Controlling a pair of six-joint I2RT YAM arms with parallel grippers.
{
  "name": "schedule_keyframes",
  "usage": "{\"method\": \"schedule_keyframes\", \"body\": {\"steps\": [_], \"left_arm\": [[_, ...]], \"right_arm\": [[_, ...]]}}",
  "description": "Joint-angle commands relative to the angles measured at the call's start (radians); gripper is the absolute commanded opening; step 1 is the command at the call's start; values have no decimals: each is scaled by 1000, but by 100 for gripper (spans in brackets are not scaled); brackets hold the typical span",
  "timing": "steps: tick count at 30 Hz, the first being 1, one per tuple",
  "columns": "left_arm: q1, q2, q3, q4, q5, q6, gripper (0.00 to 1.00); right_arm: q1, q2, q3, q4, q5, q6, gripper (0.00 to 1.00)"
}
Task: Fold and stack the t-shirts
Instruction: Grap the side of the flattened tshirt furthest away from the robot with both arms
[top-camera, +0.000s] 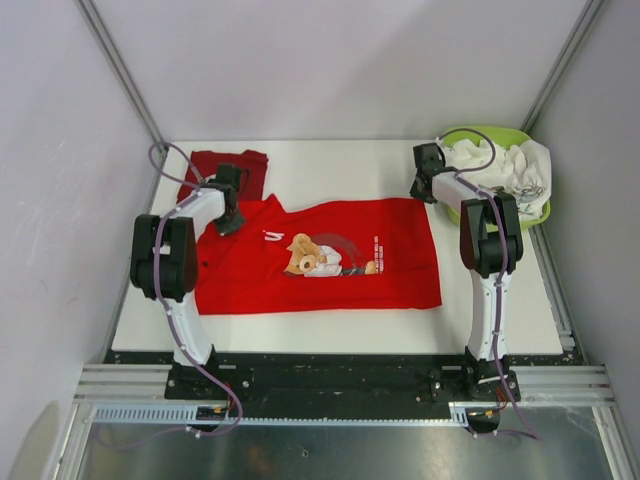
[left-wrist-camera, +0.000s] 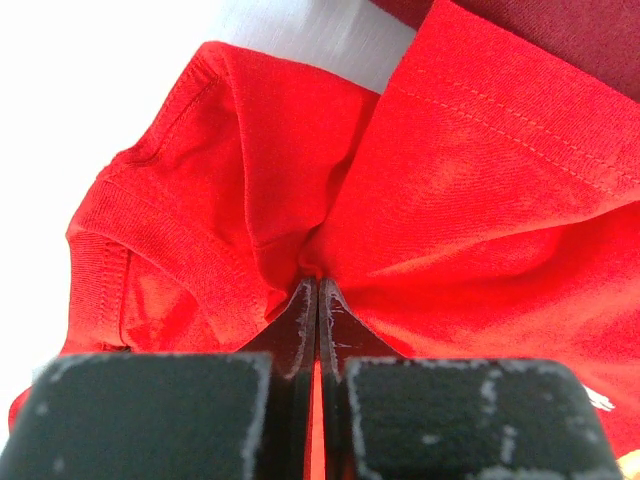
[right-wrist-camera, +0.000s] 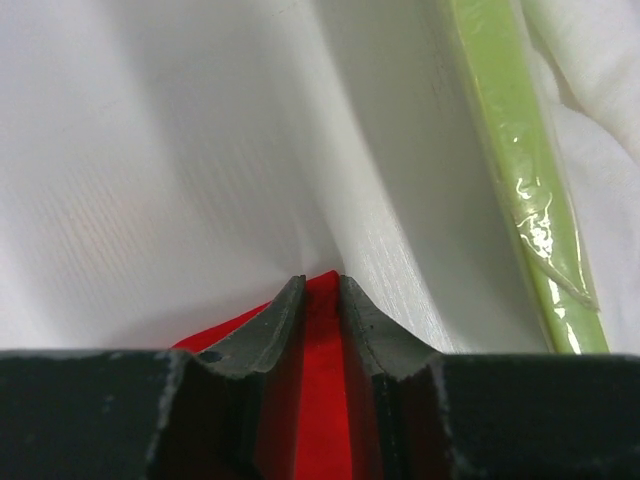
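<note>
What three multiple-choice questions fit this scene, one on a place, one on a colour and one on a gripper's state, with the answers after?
1. Where on the table does the dark red t-shirt lie?
A. near right corner
B. far left corner
C. middle

2. What colour is the basket?
A. lime green
B. blue
C. black

3. What state is the left gripper in?
A. open above the table
B. shut on the basket rim
C. shut on the bright red t-shirt

Answers:
1 B: the top view shows it at the far left, beyond the left arm.
2 A: its rim shows lime green in the right wrist view.
3 C: the left wrist view shows the fingers pressed together, with red cloth bunched at their tips.
</note>
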Motion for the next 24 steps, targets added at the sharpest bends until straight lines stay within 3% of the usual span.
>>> {"method": "schedule_keyframes", "body": {"steps": [1,8,24], "left_arm": [[-4,-1,43,5,3,17,0],[-4,1,66,6,7,27,0],[-4,11,317,8,24,112,0]], "right_arm": [[-5,18,52,-6,-8,30,24],[-6,22,75,-19,-5,38,2],[-17,-75,47,-41,13,12,0]]}}
